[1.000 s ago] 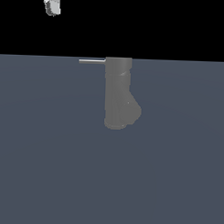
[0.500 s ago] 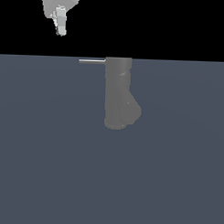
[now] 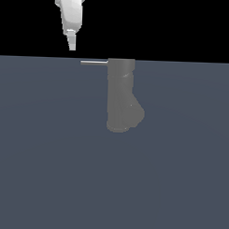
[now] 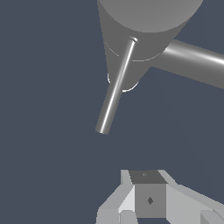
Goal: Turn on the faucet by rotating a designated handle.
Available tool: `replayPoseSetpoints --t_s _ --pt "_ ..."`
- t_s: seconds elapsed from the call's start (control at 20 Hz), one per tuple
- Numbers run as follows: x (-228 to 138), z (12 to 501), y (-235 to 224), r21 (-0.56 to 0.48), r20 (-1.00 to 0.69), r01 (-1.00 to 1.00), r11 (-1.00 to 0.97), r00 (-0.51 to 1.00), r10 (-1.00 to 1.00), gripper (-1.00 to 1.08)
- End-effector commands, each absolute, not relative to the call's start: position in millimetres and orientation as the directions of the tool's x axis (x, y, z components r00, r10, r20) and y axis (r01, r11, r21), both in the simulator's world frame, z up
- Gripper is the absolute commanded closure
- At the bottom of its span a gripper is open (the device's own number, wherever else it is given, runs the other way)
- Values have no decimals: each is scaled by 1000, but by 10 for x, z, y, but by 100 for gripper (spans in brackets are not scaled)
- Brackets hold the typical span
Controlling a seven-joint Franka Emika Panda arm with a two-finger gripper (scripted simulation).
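Hovering white tapered end effector [image 3: 72,45], grip state unclear, above thin shiny handle [image 3: 94,62], matte stepped cylindrical faucet [image 3: 121,95].

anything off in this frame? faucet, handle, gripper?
Nothing stands out. The faucet looks intact, and the handle sticks out straight from its top end toward the exterior view's left. The gripper hangs above the handle's free end, clear of it. Whether it is open can't be told.
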State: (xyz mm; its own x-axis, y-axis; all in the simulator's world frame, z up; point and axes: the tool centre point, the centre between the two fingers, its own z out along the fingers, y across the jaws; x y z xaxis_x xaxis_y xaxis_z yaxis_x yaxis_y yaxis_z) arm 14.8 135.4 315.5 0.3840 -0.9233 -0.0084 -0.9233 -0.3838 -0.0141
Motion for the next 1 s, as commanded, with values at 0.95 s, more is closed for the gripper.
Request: replayPoseSetpoints --t_s 0.95 --pt "981 2697 1075 0 1 -997 -81 81 -997 108"
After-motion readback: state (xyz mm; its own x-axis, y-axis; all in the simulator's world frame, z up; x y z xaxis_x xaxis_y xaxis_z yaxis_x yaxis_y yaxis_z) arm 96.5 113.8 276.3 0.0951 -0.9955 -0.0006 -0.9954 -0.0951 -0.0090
